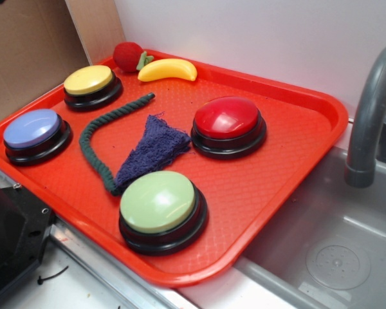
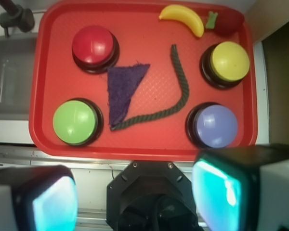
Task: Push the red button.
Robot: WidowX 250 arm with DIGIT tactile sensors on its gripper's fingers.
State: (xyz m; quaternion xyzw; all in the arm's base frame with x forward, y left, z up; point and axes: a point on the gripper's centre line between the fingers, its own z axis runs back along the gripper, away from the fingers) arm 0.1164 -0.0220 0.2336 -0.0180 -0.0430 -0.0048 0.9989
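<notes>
- Plainly, the red button sits on the red-orange tray at about ten o'clock in the wrist view, with the green button below it at eight o'clock and the purple cloth just beside it toward the tray's middle
- In the exterior view the red button lies at about two o'clock on the tray, well apart from the strawberry toy and the banana at the far rim
- It looks rigid: a glossy domed cap over a black base, probably hard plastic and slippery, so contact near the edge may slide off
- There is nothing to grasp; my judgement is that a straight downward press on the crown of the dome suits it, and the light base may shift if pushed sideways
- The gripper hangs at six o'clock, outside the tray's near rim; its fingers stand wide apart and hold nothing
- The yellow button, blue button and green rope lie away from the target
</notes>
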